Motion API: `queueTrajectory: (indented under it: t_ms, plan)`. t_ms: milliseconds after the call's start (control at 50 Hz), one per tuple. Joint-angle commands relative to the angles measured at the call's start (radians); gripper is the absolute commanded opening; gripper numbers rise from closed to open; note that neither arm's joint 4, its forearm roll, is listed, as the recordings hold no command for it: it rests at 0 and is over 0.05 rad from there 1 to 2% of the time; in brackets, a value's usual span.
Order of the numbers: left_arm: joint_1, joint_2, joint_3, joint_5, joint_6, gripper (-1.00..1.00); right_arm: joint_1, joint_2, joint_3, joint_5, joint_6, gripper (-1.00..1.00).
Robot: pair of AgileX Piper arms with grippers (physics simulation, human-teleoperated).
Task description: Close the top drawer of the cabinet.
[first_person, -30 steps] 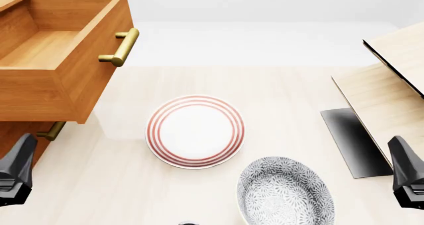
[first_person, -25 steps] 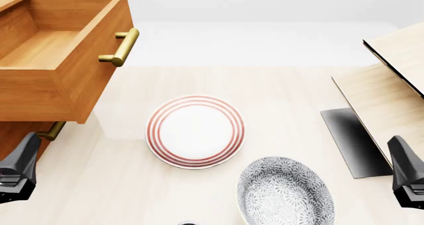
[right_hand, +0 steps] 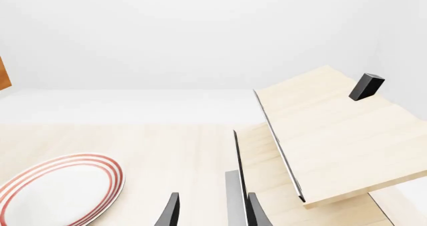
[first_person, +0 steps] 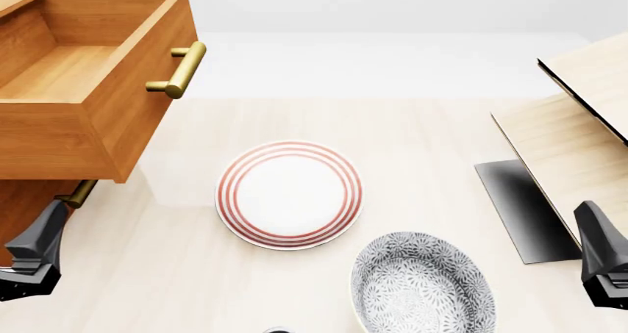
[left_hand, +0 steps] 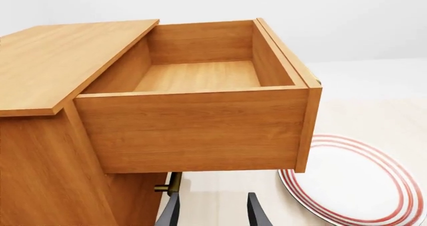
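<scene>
While the right gripper [first_person: 601,263] sits idle at the far side, the left gripper [first_person: 29,256] has crept to the right over the last half second, so the move looks begun but nothing is touched yet. Going from the left: the top drawer [first_person: 93,83] juts fully out, up and forward of that gripper, its brass handle [first_person: 179,70] facing the red-ringed plate [first_person: 288,194]. In the wrist views both grippers' fingers [left_hand: 167,213] stand spread, holding nothing.

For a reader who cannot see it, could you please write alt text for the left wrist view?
The top drawer juts fully open and empty from the cabinet. The open left gripper points beneath it, beside a red-ringed plate.
</scene>
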Motion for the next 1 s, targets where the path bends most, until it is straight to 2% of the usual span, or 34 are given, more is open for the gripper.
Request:
queueTrajectory:
  t_ms: [20, 240, 300, 420, 440, 460, 560, 660, 840, 1000]
  plan:
    - [-0.003, -0.032, 0.000, 0.029, -0.001, 1.00, 0.000, 0.000, 0.000, 0.000, 0.000, 1.00]
    - [-0.006, -0.023, 0.000, 0.015, -0.001, 1.00, 0.000, -0.001, 0.000, 0.001, 0.000, 1.00]
    - [-0.045, -0.062, -0.004, 0.037, -0.010, 1.00, 0.000, -0.001, 0.000, 0.001, 0.000, 1.00]
    - [-0.116, -0.158, -0.091, 0.193, 0.000, 1.00, 0.000, -0.001, 0.000, 0.001, 0.000, 1.00]
    - [-0.122, -0.154, -0.103, 0.205, 0.000, 1.00, 0.000, -0.001, 0.000, 0.001, 0.000, 1.00]
    - [-0.133, -0.119, -0.136, 0.216, -0.053, 1.00, 0.000, -0.001, 0.000, 0.001, 0.000, 1.00]
    - [-0.158, -0.117, -0.200, 0.253, -0.057, 1.00, 0.000, -0.001, 0.000, 0.001, 0.000, 1.00]
    - [-0.223, -0.083, -0.260, 0.271, -0.080, 1.00, 0.000, -0.001, 0.000, 0.001, 0.000, 1.00]
    - [-0.295, -0.003, -0.301, 0.230, -0.057, 1.00, 0.000, -0.001, 0.000, 0.001, 0.000, 1.00]
    - [-0.395, 0.120, -0.333, 0.144, -0.029, 1.00, 0.000, -0.001, 0.000, 0.001, 0.000, 1.00]
